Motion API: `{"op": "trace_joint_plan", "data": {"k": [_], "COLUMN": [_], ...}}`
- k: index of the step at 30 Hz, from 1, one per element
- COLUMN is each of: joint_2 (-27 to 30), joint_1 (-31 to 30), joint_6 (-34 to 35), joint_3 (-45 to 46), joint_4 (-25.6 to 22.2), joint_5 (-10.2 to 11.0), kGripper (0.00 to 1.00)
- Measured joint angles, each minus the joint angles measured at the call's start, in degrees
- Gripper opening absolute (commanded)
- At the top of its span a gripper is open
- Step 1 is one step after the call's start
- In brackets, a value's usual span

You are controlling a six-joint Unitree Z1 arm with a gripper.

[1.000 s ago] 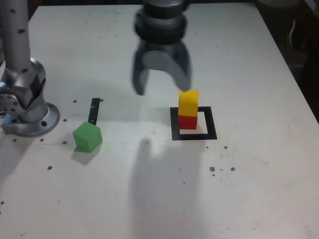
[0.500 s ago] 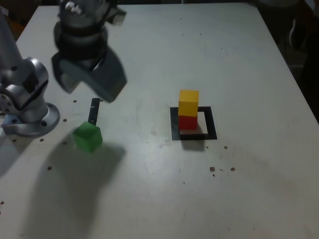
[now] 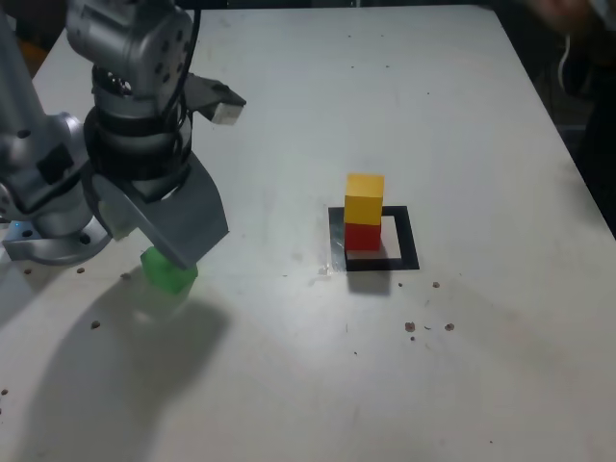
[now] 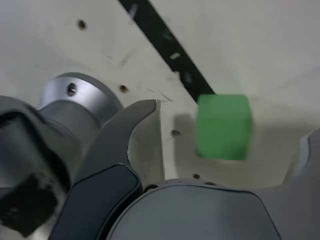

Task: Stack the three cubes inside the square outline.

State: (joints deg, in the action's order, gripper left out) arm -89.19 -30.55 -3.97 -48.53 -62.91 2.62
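The tool is hanging wide open and empty over the green cube near the arm's base at the exterior view's left, the cube showing between the two jaws in the wrist view, apart from both. To grip well, it should probably be coming straight down with the cube centred and its flat faces square to the jaws before closing, keeping clear of the short black strip beside it. Nothing here is acting as a container; on the worktop, the black square outline is holding the red cube with the yellow cube on top.
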Motion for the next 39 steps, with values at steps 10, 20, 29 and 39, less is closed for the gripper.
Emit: {"op": "trace_joint_plan", "data": {"k": [10,20,29,39], "joint_2": [-3.78,-5.13,-6.18,-6.74], "joint_1": [-0.05,0.37,3.19,3.61], "joint_6": [0.7,1.5,-0.98,-2.07], "joint_3": [1.63,1.95,2.81,0.79], "joint_4": [4.15,4.97,4.79,4.65], "joint_5": [0.6,0.64,-2.29,-2.94], "kGripper": [0.79,0.4,0.25,0.17]}}
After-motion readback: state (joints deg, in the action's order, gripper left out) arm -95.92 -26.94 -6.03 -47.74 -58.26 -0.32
